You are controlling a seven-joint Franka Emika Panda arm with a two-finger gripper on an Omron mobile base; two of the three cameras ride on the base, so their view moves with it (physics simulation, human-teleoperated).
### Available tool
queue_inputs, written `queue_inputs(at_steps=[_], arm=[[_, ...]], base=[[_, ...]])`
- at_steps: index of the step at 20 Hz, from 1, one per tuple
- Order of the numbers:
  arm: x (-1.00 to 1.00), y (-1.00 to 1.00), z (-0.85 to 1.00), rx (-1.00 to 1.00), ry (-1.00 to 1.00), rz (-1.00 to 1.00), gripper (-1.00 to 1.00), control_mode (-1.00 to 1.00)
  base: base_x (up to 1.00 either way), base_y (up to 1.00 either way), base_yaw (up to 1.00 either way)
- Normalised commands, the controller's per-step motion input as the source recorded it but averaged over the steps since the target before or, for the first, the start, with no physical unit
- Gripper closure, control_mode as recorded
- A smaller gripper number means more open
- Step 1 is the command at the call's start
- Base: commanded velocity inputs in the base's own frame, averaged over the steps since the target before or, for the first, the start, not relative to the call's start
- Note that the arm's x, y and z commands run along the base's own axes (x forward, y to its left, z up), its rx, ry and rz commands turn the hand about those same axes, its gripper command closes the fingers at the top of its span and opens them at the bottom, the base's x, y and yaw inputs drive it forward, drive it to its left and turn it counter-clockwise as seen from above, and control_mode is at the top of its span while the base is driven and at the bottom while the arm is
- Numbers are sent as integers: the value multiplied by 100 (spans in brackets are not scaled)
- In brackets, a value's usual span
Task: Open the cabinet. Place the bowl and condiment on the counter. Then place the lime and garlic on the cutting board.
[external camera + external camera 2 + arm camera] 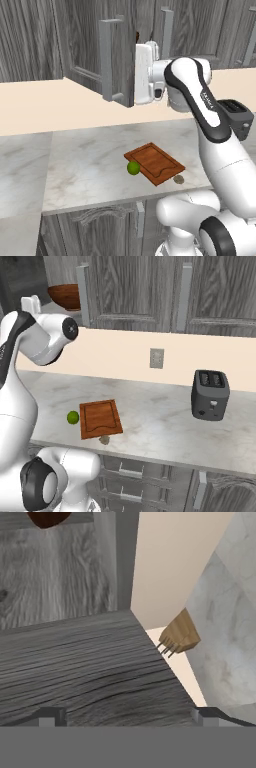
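Looking along the jaws [125,716] in the hand view, we see both fingertips set wide apart, nothing between them, facing the dark grey wood grain of the cabinet [75,662]. Its door [117,65] stands swung open in the left base view — our hand sits just behind its edge. Inside, the bowl [65,296] rests on the shelf. Down on the tabletop [85,165], the lime [133,168] touches the cutting board's [154,162] left edge, and the garlic [178,178] lies just beside its near corner. A toaster [210,393] stands well apart — to the right.
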Motion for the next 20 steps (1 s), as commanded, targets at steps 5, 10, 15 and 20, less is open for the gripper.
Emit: queue_inputs(at_steps=[5, 10, 15, 20], arm=[[20, 19, 0, 0, 0, 0, -100, -100], [9, 15, 0, 0, 0, 0, -100, -100], [-13, 15, 0, 0, 0, 5, -100, -100], [-16, 38, 0, 0, 7, 11, -100, -100]], base=[[0, 0, 0], [0, 0, 0], [0, 0, 0], [0, 0, 0]])
